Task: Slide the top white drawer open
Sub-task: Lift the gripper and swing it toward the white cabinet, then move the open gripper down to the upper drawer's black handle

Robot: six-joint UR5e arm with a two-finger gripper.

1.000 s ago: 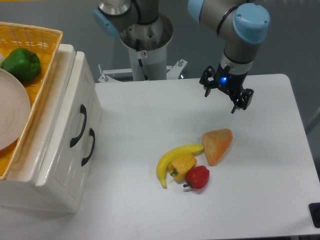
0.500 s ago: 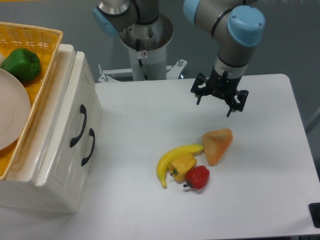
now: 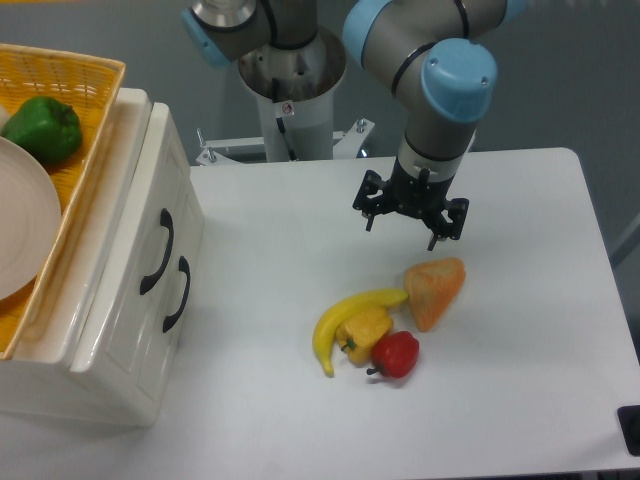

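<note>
The top white drawer [image 3: 138, 215] is the upper of two in the glossy white cabinet at the left, shut flush, with a curved black handle [image 3: 158, 252] on its front. The lower drawer's handle [image 3: 177, 293] sits just beside it. My gripper [image 3: 401, 232] hangs over the middle of the table, far right of the cabinet. It points down, open, with nothing between its fingers [image 3: 368, 222], just behind an orange wedge [image 3: 435, 290].
A yellow wicker basket [image 3: 85, 70] on the cabinet top holds a green pepper [image 3: 42, 128] and a white plate [image 3: 22, 215]. A banana [image 3: 345, 318], a yellow pepper [image 3: 363, 330] and a red pepper [image 3: 395, 353] lie mid-table. The arm's base [image 3: 292, 95] stands at the back.
The gripper has swung left and slightly toward the front of the table, still open. The drawers and the food have not moved.
</note>
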